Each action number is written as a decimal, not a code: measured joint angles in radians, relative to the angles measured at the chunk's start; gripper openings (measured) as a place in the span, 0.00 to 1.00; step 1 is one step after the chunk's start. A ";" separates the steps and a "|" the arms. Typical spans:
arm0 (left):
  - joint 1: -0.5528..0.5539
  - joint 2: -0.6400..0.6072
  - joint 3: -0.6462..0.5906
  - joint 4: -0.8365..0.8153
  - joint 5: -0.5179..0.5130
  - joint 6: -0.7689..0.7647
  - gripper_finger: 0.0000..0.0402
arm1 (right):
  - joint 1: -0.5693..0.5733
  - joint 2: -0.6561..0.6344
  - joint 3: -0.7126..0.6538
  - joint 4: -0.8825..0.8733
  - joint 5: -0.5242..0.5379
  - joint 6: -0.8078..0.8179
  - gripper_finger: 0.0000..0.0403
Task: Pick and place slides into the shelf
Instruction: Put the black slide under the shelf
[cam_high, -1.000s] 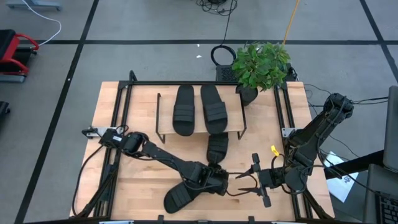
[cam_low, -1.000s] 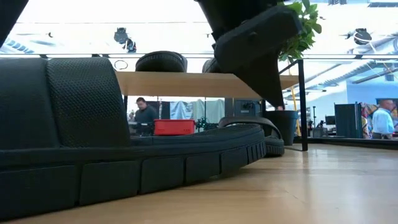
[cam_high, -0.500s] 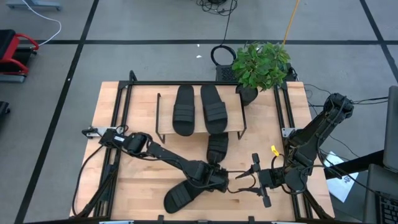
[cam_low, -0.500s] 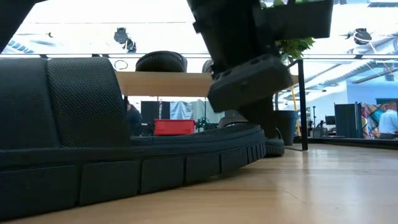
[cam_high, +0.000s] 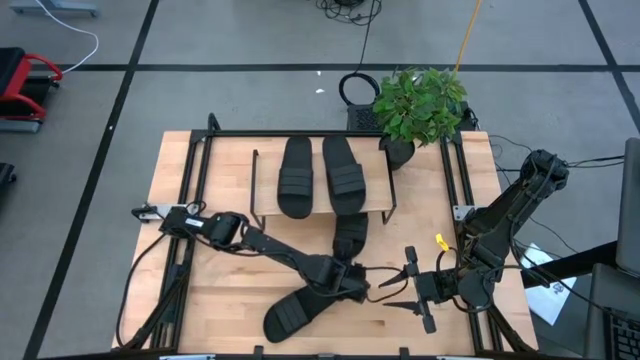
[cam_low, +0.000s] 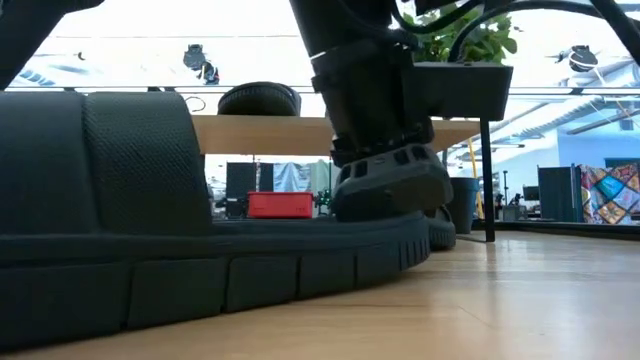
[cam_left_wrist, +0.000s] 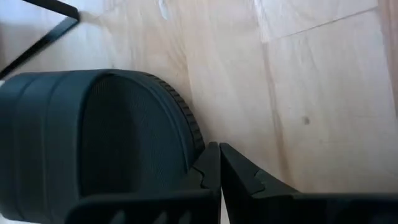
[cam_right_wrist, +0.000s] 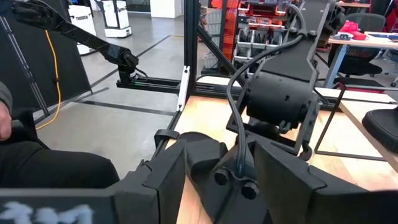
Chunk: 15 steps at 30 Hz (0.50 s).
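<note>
Two black slides (cam_high: 297, 178) (cam_high: 345, 178) lie on the shelf (cam_high: 265, 205), a low wooden plank on black wire legs. A third slide (cam_high: 350, 236) lies on the table, its far end under the shelf's front edge. Another slide (cam_high: 290, 315) (cam_low: 200, 250) lies near the table's front edge. My left gripper (cam_high: 352, 287) (cam_left_wrist: 219, 152) is shut and slants down, low over the table between these two slides. Its tips stand at the rim of the third slide's near end (cam_left_wrist: 186, 127). My right gripper (cam_high: 398, 290) (cam_right_wrist: 217, 186) waits open at the front right, level, pointing left. My left gripper's shut fingertips (cam_left_wrist: 211, 163) stand right beside the ribbed rim of the third slide's near end (cam_left_wrist: 193, 134), coming down at a slant from the table's left. Whether they touch the rim I cannot tell.
A potted plant (cam_high: 420, 105) stands at the table's far right corner, beside the shelf. Black frame rails (cam_high: 195, 180) run along both sides of the table. Bare wood lies at the front left. In the low view, a red box stands in the room behind.
My left gripper has come down toward the table and tipped steeper, ending low beside the near end of the slide in front of the shelf. It has stayed shut. The slides have not moved.
</note>
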 joint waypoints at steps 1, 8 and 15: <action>0.002 0.000 0.000 0.005 -0.001 0.006 0.00 | 0.000 0.000 0.000 0.000 0.000 0.000 0.44; 0.027 0.000 0.000 0.053 -0.005 0.052 0.00 | 0.000 0.000 0.000 0.000 0.000 -0.001 0.44; 0.060 0.000 0.000 0.070 -0.004 0.075 0.00 | 0.000 0.000 0.000 0.000 0.000 0.000 0.44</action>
